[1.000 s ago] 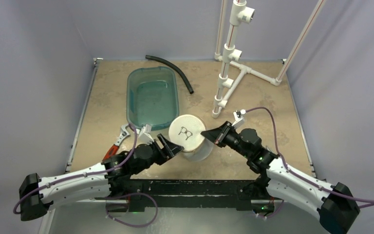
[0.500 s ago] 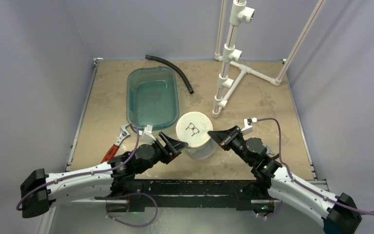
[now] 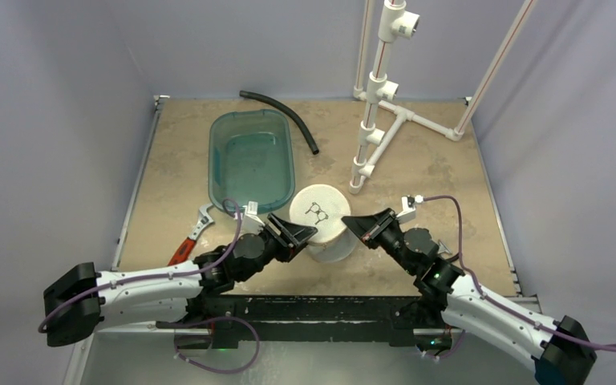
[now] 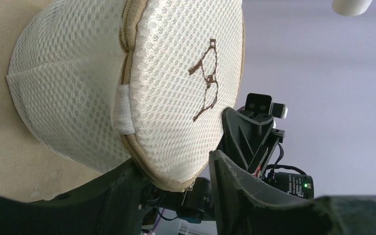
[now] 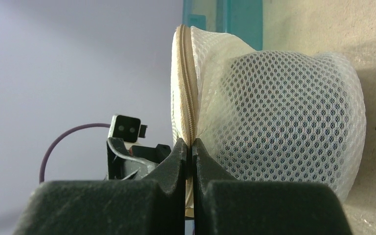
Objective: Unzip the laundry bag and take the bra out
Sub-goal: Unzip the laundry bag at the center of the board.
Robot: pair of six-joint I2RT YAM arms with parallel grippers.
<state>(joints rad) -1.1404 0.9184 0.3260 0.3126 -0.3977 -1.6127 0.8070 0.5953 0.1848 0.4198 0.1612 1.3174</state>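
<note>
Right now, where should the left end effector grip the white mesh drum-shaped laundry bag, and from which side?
Grip the tan zip seam under the flat top of the laundry bag, from the left, opposite the right end effector pinching it. The seam is a raised ridge on soft mesh; the open jaws of the left end effector straddle it.

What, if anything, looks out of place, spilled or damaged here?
Nothing stands out. The laundry bag sits upright and zipped, with no visible damage, and nothing has spilled. The only stray items are a wrench lying near the left edge of the table, a black hose at the back and a metal tool behind the right arm.
</note>
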